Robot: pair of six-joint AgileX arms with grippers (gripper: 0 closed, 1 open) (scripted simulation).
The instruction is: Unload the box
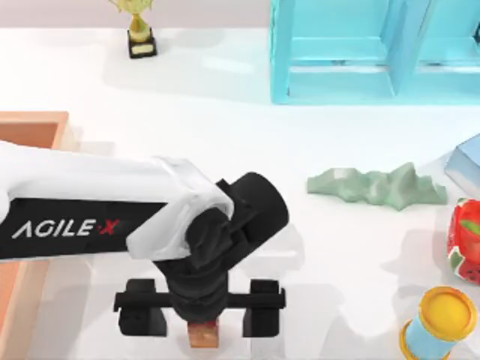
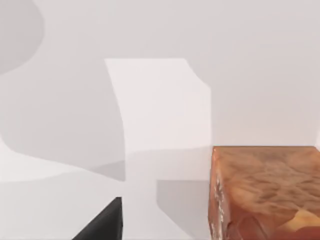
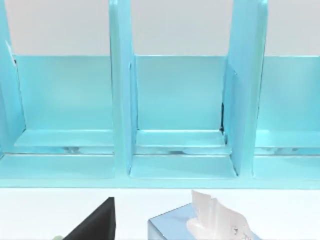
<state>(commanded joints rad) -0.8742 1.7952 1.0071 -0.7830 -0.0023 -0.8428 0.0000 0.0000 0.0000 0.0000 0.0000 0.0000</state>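
Observation:
The box (image 1: 30,129), a salmon-orange bin, lies along the table's left edge, partly out of frame and under my left arm. My left gripper (image 1: 201,311) hangs near the table's front edge, right of the box, pointing down and open wide. A small brown-orange block (image 1: 202,336) sits between its spread fingers. The left wrist view shows that mottled block (image 2: 265,195) on the white tabletop, with one dark finger (image 2: 102,226) well apart from it. A dark part of my right gripper (image 3: 95,224) faces the cyan shelf.
A cyan shelf unit (image 1: 352,52) stands at the back right and a gold trophy (image 1: 139,34) at the back left. At the right lie a green crumpled lump (image 1: 375,186), a pale-blue tissue box (image 1: 466,161), a red fruit-patterned object (image 1: 469,240) and a yellow-lidded can (image 1: 442,322).

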